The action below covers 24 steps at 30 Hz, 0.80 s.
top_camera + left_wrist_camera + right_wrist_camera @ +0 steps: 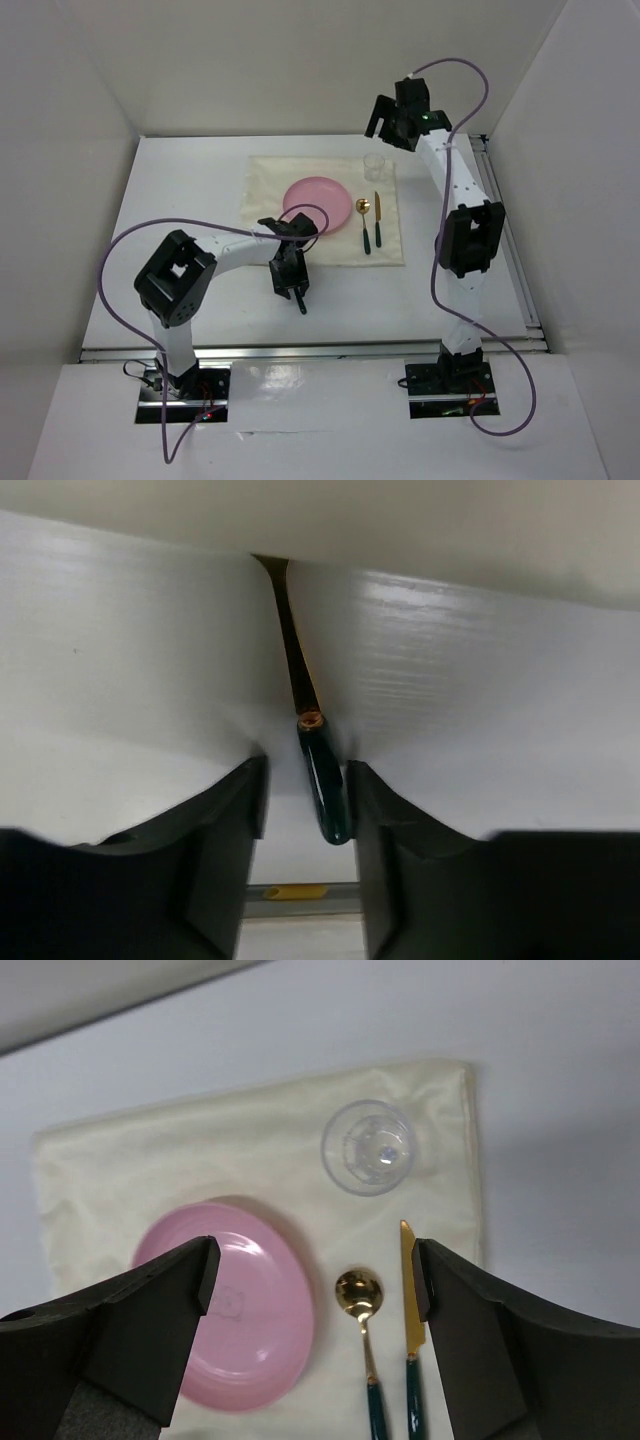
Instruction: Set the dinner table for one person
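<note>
White dinner table (pixel 180 190) spans the space under both arms. Nearest, the left gripper (pixel 294 288) straddles a utensil (pixel 322 780) lying with its head under the cloth's front edge, jaws apart, not yet pinching. Beyond, plate (pixel 318 203), spoon (pixel 365 222), knife (pixel 378 215) and glass (pixel 374 166) sit on the cloth. The right gripper (pixel 312 1260) hovers wide open, empty. Pickup seems in hand; next comes a firm pinch, then a pull out from under the cloth.

Quick tally: one big white dinner table (pixel 180 190), one cream rectangular cloth (pixel 265 190), one round pink plate (pixel 318 203), one small clear cup (pixel 373 166), three gold green-handled utensils: spoon (pixel 365 222), knife (pixel 378 215), plus one mystery piece (pixel 325 780).
</note>
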Each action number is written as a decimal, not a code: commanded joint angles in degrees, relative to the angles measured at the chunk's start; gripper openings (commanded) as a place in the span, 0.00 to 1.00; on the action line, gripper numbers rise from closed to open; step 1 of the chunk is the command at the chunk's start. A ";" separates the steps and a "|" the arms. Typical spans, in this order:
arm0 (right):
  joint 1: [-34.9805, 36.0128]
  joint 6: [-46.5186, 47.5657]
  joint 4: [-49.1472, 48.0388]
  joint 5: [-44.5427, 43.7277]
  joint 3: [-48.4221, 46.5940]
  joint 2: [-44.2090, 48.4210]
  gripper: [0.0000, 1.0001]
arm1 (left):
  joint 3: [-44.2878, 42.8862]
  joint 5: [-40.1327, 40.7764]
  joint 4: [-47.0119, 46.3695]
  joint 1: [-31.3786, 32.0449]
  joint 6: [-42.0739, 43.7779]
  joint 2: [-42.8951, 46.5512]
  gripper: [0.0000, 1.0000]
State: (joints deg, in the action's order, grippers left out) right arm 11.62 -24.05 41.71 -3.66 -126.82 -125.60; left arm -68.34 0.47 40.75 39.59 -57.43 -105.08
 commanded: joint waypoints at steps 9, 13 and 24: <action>0.86 1.82 -4.10 -2.84 3.60 9.59 0.91 | 1.88 3.05 3.45 -0.31 -3.92 1.00 0.00; 0.34 2.34 -4.10 -2.84 4.22 10.90 0.91 | 4.00 0.68 9.08 -0.83 0.64 9.70 0.00; 0.86 2.87 -3.48 -4.86 7.29 12.92 0.93 | 1.22 0.13 19.36 -0.92 4.26 23.43 0.00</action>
State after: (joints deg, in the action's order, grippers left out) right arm 12.23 -22.24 38.89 -6.70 -121.47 -116.79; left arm -62.43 -0.60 56.82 40.58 -55.13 -82.81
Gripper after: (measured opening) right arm 0.927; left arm 0.100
